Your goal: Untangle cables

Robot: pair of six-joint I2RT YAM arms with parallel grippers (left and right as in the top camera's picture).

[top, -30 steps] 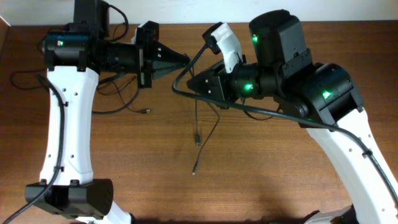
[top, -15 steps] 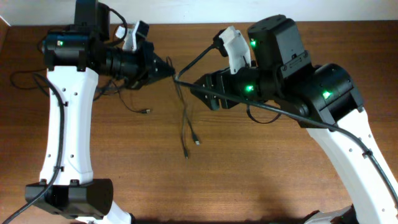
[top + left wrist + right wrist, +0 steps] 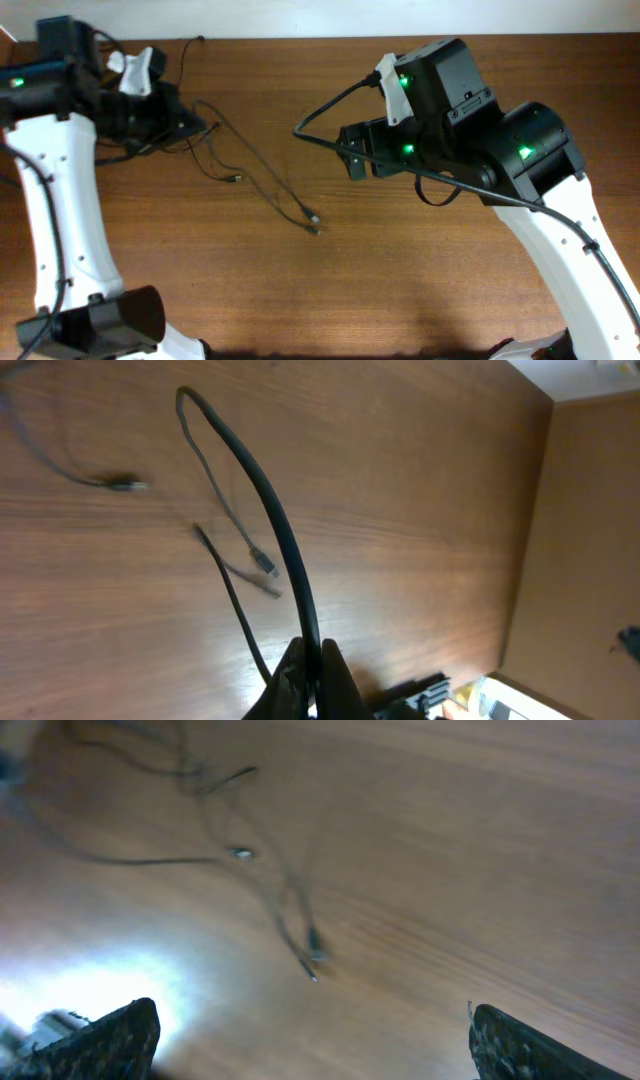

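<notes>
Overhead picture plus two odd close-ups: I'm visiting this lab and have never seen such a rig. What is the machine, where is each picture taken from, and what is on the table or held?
These are two white-and-black robot arms, the left arm and the right arm, each ending in a two-finger gripper. The overhead picture looks straight down on the wooden table. The other two come from small cameras on the wrists, each looking along that arm's own fingers. On the table lie thin black cables with small plug ends, spread out in loose strands. The left gripper is shut on one cable, which loops away from it over the wood. The right gripper is open and holds nothing; its two fingertips show at the bottom corners of its view.
</notes>
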